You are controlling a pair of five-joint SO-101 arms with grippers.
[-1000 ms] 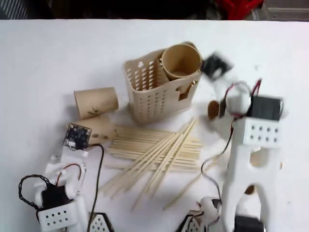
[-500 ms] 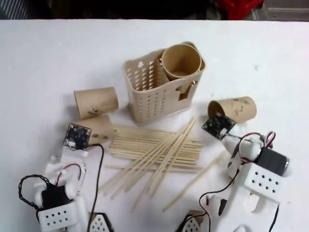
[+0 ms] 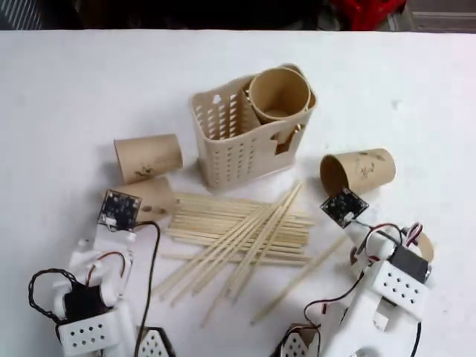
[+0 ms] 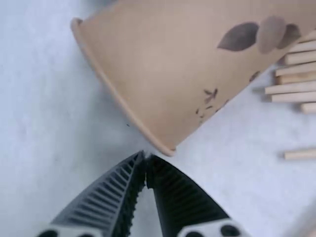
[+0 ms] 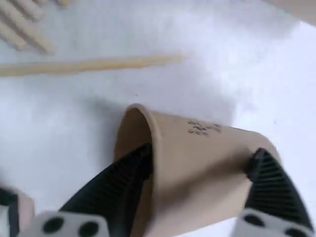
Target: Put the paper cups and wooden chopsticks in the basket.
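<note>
A cream basket [image 3: 236, 141] stands mid-table with a paper cup [image 3: 279, 93] in it. Wooden chopsticks [image 3: 242, 230] lie piled in front of it. Two cups lie to the basket's left and another cup [image 3: 358, 171] lies to its right. My left gripper [image 4: 145, 162] is shut, with its tips just short of the rim of a lying cup [image 4: 187, 69]. My right gripper [image 5: 202, 160] is open at the front right. Its fingers [image 5: 123, 177] straddle a lying cup [image 5: 197, 163], whose edge [image 3: 425, 247] peeks out from under the arm.
A single chopstick [image 5: 98, 64] lies on the white table beyond the right gripper's cup. Chopstick ends [image 4: 296, 74] lie beside the left gripper's cup. The table's far edge is bare white surface.
The right arm has pulled back from beside the basket to the front right, uncovering the cup to the basket's right, and now stands over another cup. The left arm has not moved.
</note>
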